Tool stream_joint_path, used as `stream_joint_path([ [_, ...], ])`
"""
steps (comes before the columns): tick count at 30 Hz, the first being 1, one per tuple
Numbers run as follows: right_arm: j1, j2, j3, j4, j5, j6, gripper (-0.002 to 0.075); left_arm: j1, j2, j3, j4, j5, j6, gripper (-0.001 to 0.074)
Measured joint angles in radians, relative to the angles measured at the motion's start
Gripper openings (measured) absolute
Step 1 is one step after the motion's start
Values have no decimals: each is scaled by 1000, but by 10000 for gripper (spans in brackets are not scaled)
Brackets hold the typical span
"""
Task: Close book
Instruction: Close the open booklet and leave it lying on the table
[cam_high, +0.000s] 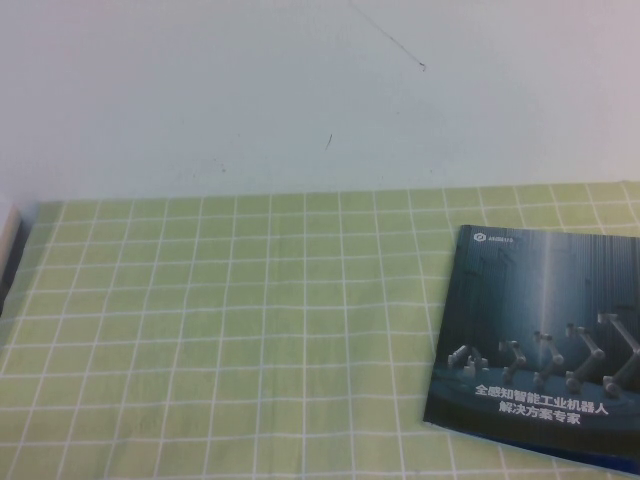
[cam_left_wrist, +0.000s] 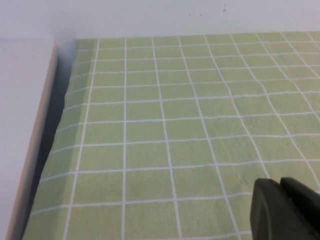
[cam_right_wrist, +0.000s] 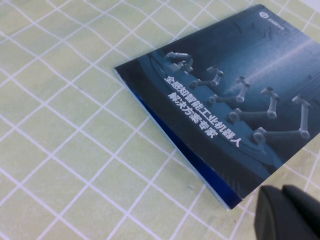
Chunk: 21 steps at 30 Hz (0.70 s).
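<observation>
A dark blue book (cam_high: 540, 350) with robot arms and white Chinese lettering on its cover lies closed and flat on the green checked cloth (cam_high: 250, 330), at the table's right side. In the right wrist view the book (cam_right_wrist: 235, 85) fills the upper part, its spine edge facing the cloth. My right gripper (cam_right_wrist: 281, 191) hovers just off the book's near corner, fingers pressed together and empty. My left gripper (cam_left_wrist: 280, 182) hangs over bare cloth far to the left, also shut on nothing. Neither arm appears in the high view.
A white wall (cam_high: 300, 90) rises behind the cloth's far edge. A pale raised board (cam_left_wrist: 25, 130) borders the cloth on the left, with a dark gap beside it. The cloth (cam_left_wrist: 165, 130) is bare from the left edge to the book.
</observation>
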<state>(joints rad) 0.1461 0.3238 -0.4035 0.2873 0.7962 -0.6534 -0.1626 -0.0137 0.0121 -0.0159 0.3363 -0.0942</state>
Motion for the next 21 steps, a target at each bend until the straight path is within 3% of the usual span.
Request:
stream_joint_path([
  [21, 0, 0, 0, 0, 0, 0, -3, -2, 0, 0, 0, 0, 14, -4],
])
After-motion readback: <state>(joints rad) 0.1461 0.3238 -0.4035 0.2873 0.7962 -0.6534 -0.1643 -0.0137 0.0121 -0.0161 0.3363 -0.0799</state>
